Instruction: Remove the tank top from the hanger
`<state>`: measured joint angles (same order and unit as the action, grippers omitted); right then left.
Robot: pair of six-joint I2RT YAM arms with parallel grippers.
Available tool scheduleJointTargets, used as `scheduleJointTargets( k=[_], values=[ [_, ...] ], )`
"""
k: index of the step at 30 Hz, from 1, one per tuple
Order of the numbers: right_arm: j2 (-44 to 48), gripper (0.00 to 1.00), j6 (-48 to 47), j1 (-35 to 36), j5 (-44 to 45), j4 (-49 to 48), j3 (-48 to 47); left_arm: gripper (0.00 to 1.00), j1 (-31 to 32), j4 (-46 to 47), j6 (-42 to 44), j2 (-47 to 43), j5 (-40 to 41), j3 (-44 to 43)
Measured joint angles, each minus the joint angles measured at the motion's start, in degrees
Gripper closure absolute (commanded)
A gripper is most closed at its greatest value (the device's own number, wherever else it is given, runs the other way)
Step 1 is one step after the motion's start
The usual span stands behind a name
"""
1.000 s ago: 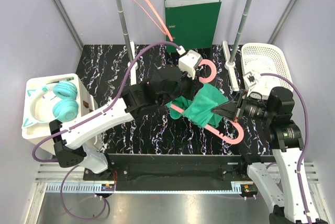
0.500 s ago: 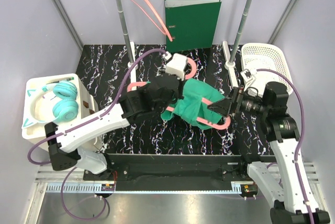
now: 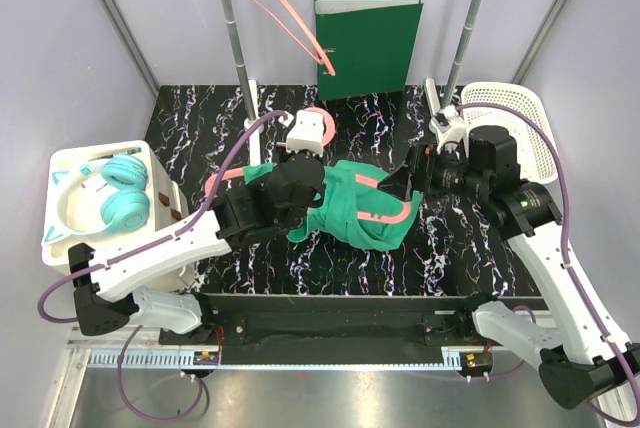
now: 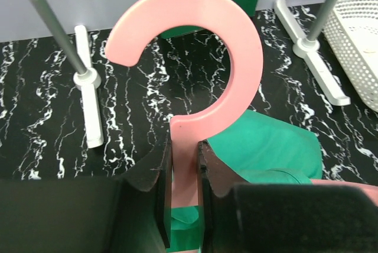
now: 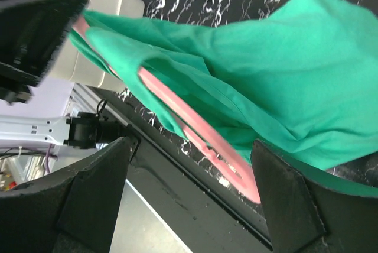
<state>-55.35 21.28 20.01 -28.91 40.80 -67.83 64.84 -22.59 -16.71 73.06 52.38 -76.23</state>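
Observation:
A green tank top (image 3: 360,210) hangs on a pink hanger (image 3: 397,217) held low over the black marble table. My left gripper (image 3: 303,153) is shut on the hanger's neck just below its hook (image 4: 236,46), with the tank top (image 4: 266,146) right of the fingers. The left gripper (image 4: 184,158) has pink plastic pinched between both pads. My right gripper (image 3: 408,186) is open at the garment's right end. In the right wrist view the tank top (image 5: 266,58) and a hanger arm (image 5: 201,129) lie ahead of the right gripper (image 5: 192,143), with nothing between its fingers.
A second pink hanger (image 3: 280,8) hangs on the rack between two posts (image 3: 238,58). A green binder (image 3: 368,43) leans on the back wall. A white basket (image 3: 515,113) stands at the right. A white box (image 3: 70,163) holding teal headphones (image 3: 110,198) stands at the left.
My right gripper has opened, let go of the tank top and moved slightly left and toward the back. The left gripper has carried the hanger and tank top to the left.

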Motion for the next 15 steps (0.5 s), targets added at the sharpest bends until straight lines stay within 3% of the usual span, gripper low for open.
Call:
scheduleJointTargets(
  k=[10, 14, 15],
  values=[
    [-4.52, 0.11, 1.27, 15.76, 13.73, -1.95, -4.22, 1.00, -0.48, 0.15, 0.04, -2.64, 3.54, 2.78],
    [-5.40, 0.26, 1.53, 18.75, 15.98, -2.27, -4.24, 1.00, -0.79, 0.13, 0.04, -2.91, 3.76, 2.80],
    [-5.40, 0.41, 1.88, 19.06, 16.02, -2.73, -4.24, 1.00, -0.83, 0.11, 0.02, -2.95, 3.76, 2.80]
  ],
)
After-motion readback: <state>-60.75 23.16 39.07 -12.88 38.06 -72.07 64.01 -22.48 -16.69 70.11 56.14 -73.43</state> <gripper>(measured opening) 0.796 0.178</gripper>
